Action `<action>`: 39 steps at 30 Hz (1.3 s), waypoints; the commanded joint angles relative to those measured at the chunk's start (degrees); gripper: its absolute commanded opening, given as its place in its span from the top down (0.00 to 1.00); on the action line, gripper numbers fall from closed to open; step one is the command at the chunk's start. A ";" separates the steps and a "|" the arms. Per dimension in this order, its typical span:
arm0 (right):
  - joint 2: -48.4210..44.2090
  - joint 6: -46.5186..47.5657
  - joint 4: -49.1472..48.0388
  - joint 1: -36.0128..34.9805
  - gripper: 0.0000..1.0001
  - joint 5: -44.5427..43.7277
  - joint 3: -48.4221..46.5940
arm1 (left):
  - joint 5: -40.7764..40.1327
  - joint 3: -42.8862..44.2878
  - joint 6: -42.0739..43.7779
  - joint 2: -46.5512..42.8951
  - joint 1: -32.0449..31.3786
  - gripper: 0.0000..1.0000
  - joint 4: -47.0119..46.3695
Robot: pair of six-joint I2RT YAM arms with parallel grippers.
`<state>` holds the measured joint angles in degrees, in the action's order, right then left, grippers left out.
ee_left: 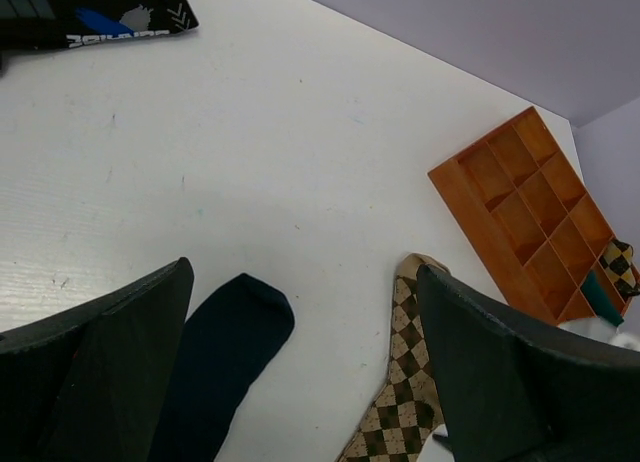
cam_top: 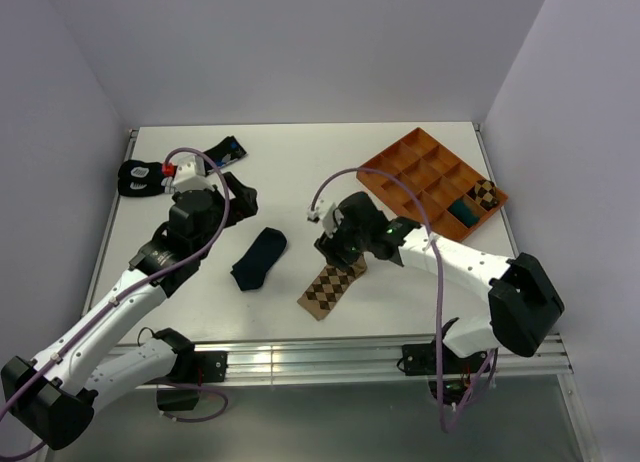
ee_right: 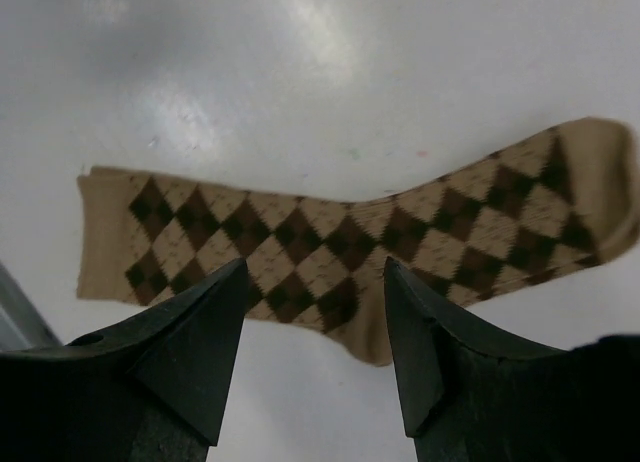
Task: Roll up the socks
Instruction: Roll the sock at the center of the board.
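The tan argyle sock (cam_top: 330, 288) lies flat on the white table, near the front middle; it also shows in the right wrist view (ee_right: 340, 242) and the left wrist view (ee_left: 405, 392). The plain navy sock (cam_top: 259, 258) lies flat to its left, also in the left wrist view (ee_left: 215, 367). My right gripper (cam_top: 335, 250) is open and empty, hovering over the far end of the argyle sock, its jaws either side of the sock's heel (ee_right: 315, 282). My left gripper (cam_top: 243, 195) is open and empty, above the table behind the navy sock.
An orange compartment tray (cam_top: 425, 177) stands at the back right with a rolled argyle sock (cam_top: 485, 194) and a teal item (cam_top: 462, 212) in it. Black socks with blue and white markings (cam_top: 140, 176) lie at the back left, one (cam_top: 224, 150) further right.
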<state>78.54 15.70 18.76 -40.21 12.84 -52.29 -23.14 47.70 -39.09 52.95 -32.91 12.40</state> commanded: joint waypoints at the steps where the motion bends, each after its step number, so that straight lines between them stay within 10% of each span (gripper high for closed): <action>1: 0.11 -1.64 1.62 -5.56 0.36 -2.91 1.05 | -2.53 2.21 -1.34 -1.27 0.47 0.01 1.48; 17: 8.29 -9.81 6.11 -21.84 0.46 -4.49 -1.32 | 1.25 5.56 -1.25 -0.65 5.48 0.01 3.24; 39: 19.36 -11.48 4.97 -25.62 0.48 -7.65 -5.72 | 4.32 4.42 -0.46 -2.15 8.21 0.00 2.63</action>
<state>96.44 5.10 25.15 -65.49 7.73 -56.05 -20.18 51.46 -39.92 51.99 -25.15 16.99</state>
